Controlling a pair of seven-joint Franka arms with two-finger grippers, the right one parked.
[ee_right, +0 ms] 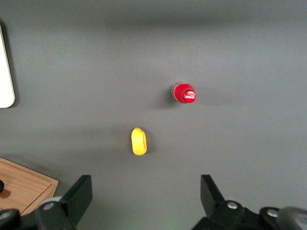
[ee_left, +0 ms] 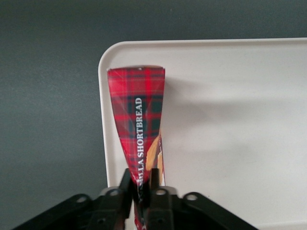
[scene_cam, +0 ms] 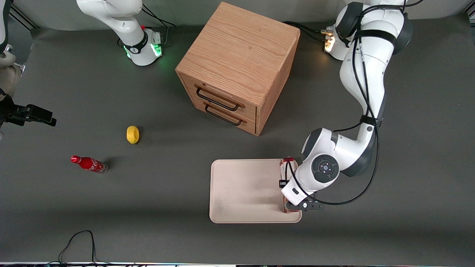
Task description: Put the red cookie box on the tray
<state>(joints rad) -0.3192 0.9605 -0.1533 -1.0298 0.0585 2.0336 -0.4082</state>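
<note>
Red cookie box (ee_left: pixel 138 120): slim carton, red-and-black tartan, white "SHORTBREAD" lettering down the narrow face, a bit of tan cookie picture on the side. It stands on edge on the tray (scene_cam: pixel 245 189), right along the rim at the working arm's end, reaching almost to the corner farther from the front camera. Gripper (ee_left: pixel 142 184) is clamped on the box's narrow edge, fingers (ee_left: pixel 156 182) pinching either side.

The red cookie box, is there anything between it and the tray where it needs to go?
Nothing visible. The gripper is shut on the red cookie box, held on edge over the tray at its rim toward the working arm's end.
</note>
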